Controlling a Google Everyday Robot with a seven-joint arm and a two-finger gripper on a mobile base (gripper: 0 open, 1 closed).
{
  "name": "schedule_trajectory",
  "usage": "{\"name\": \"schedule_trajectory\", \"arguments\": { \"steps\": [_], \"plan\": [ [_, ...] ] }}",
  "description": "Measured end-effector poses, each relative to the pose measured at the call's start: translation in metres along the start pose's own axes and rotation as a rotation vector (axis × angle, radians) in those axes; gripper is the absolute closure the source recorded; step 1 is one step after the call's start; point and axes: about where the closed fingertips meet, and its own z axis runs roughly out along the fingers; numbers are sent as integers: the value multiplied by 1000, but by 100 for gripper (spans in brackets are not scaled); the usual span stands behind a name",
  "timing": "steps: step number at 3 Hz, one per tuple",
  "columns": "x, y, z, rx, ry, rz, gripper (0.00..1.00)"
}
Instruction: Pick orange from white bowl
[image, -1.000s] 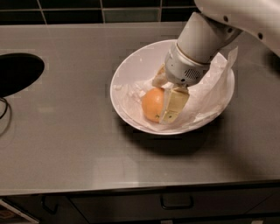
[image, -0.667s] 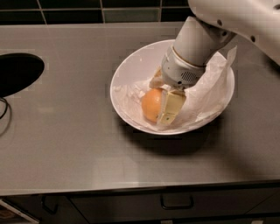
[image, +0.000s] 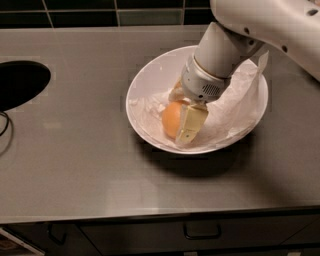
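Note:
The orange (image: 171, 119) lies in the white bowl (image: 136, 89) on crumpled white paper (image: 235, 102), at the middle right of the grey counter. My gripper (image: 178, 119) reaches down into the bowl from the upper right. Its fingers stand on either side of the orange. The near cream-coloured finger (image: 190, 125) lies against the orange's right front side. The far finger shows above the fruit, partly hidden by the wrist. The orange still rests low in the bowl.
The grey counter (image: 75, 160) carries a dark round opening (image: 20, 82) at the left edge, with a thin cable (image: 5, 127) below it. Dark tiles run along the back. A drawer handle (image: 201, 232) shows below the front edge.
The arm's wrist has shifted slightly. The orange and the bowl stay where they were, with the fingers around the fruit throughout.

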Motion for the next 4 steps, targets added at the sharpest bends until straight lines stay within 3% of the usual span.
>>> {"name": "schedule_trajectory", "arguments": {
  "steps": [3, 4],
  "plan": [
    [9, -6, 10, 128, 21, 24, 28],
    [9, -7, 11, 128, 22, 24, 29]
  ]
}}
